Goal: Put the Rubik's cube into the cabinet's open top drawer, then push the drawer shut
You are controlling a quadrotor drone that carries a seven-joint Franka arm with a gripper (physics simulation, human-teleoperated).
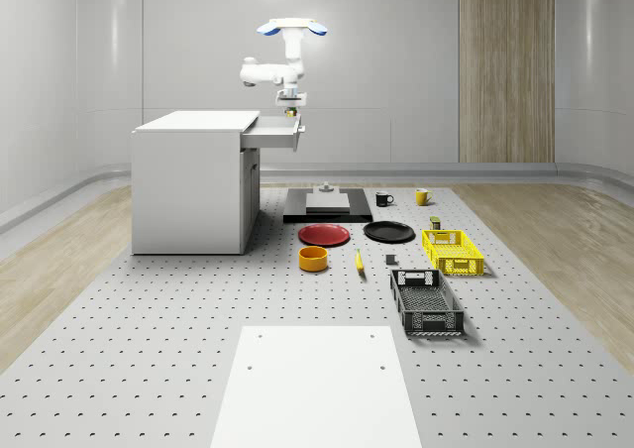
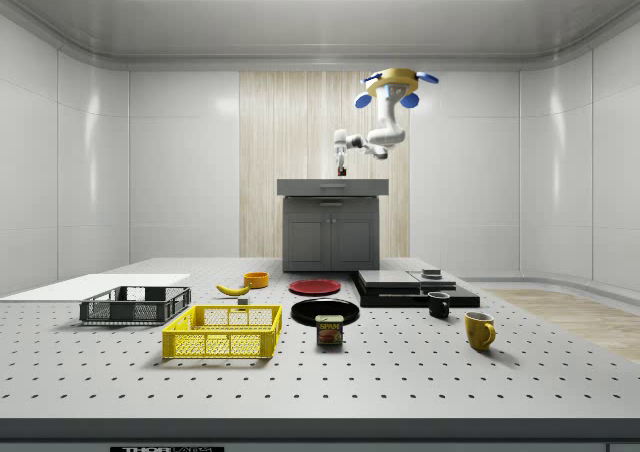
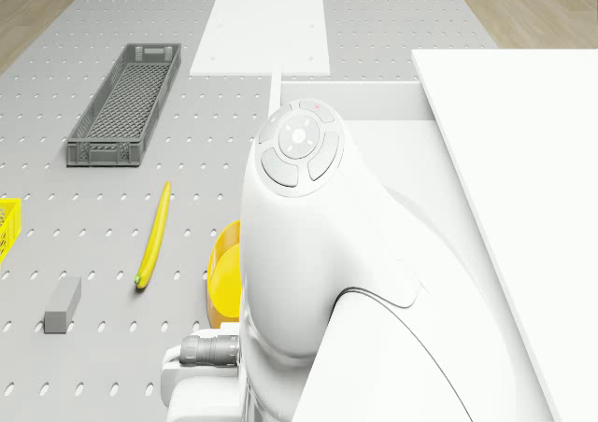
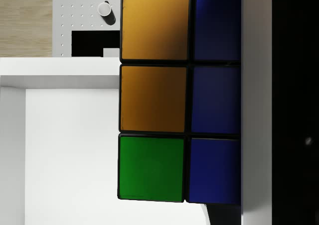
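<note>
- Cabinet (image 1: pixel 190 185) stands at the whole-scene view's left on the perforated table (image 1: pixel 149 349), its top drawer (image 1: pixel 272 133) pulled open toward that view's right.
- Drone (image 1: pixel 291 28) hovers in the air above the open drawer, and its white arm (image 1: pixel 269 71) bends down from it to the gripper (image 1: pixel 289 109), which hangs just over the drawer's inside.
- Rubik's cube (image 4: pixel 169 98) sits right in the gripper: in the wrist view it is pressed close before the camera, orange, green and blue tiles showing, with the drawer's white floor beneath it and one dark finger (image 4: pixel 294 105) against its blue side. The gripper is closed on the cube, and the cube is held above the drawer, not resting on its floor as far as the whole-scene view shows.
- Further toward the whole-scene view's right, well apart from the cabinet, lie a red plate (image 1: pixel 325 234), an orange bowl (image 1: pixel 313 259), a banana (image 1: pixel 359 262), a black plate (image 1: pixel 388 232), a yellow basket (image 1: pixel 453 251) and a grey basket (image 1: pixel 426 302).
- Side view shows the same: drone (image 2: pixel 394 80) above the cabinet (image 2: pixel 332 222), gripper (image 2: pixel 341 168) low over its top.
</note>
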